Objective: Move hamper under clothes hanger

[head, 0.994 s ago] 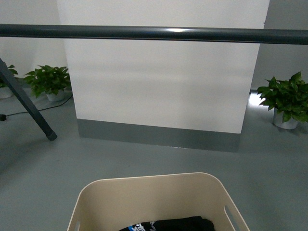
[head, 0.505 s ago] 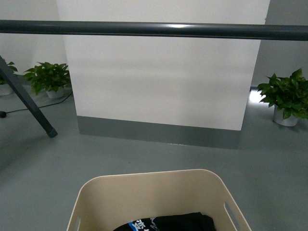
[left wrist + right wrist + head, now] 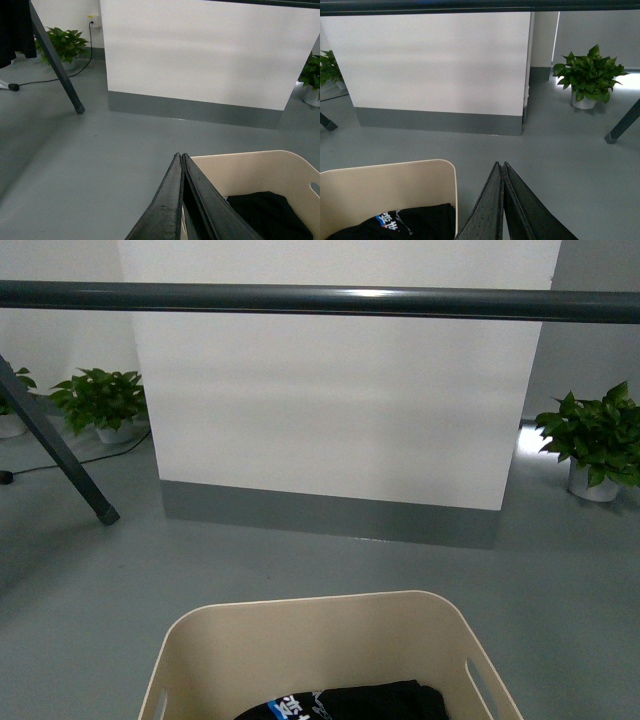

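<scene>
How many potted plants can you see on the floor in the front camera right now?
3. One potted plant stands at the right by the grey wall, a second left of the white panel, and a third is cut off at the left edge. Others may be hidden.

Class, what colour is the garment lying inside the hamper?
Black with a blue-and-white print; the garment shows best in the right wrist view, inside the beige hamper.

Beige hamper (image 3: 300,640) holds black clothing (image 3: 350,705) with blue-white print; clothes hanger (image 3: 320,300) dark grey; floor (image 3: 300,560) grey-green.
</scene>
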